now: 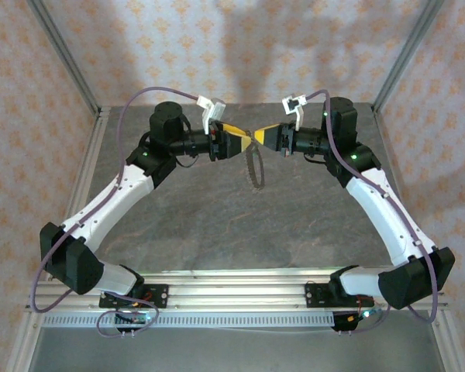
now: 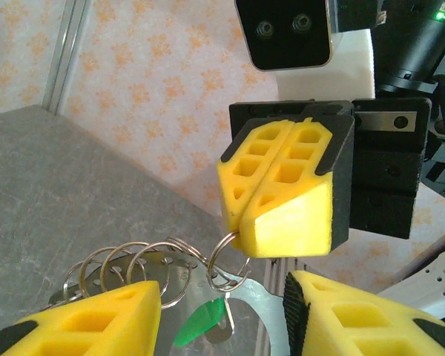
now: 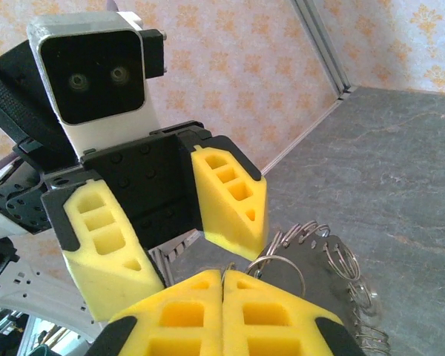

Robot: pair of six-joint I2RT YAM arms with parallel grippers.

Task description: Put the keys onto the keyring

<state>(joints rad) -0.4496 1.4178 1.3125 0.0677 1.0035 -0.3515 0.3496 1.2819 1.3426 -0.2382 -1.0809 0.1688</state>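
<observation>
Threading looks about done: green key (image 2: 200,325) hangs just under the keyring (image 1: 253,169), which dangles above the table (image 1: 217,221) from the right pincer (image 2: 237,219) clamped tight on it, left pincer (image 3: 196,256) half open and empty; next move probably calls for lowering the ring gently.

White arm links (image 1: 108,198) with black joints (image 1: 169,120), yellow cut-out fingers (image 2: 282,185), purple cables (image 1: 139,97), green lights (image 1: 355,156), perhaps LEDs

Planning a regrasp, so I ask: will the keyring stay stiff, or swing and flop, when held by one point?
Likely swings: the keyring hangs straight down below the right hand. Its small rings look loose, so they probably shift. Thin metal may slip when pinched.
</observation>
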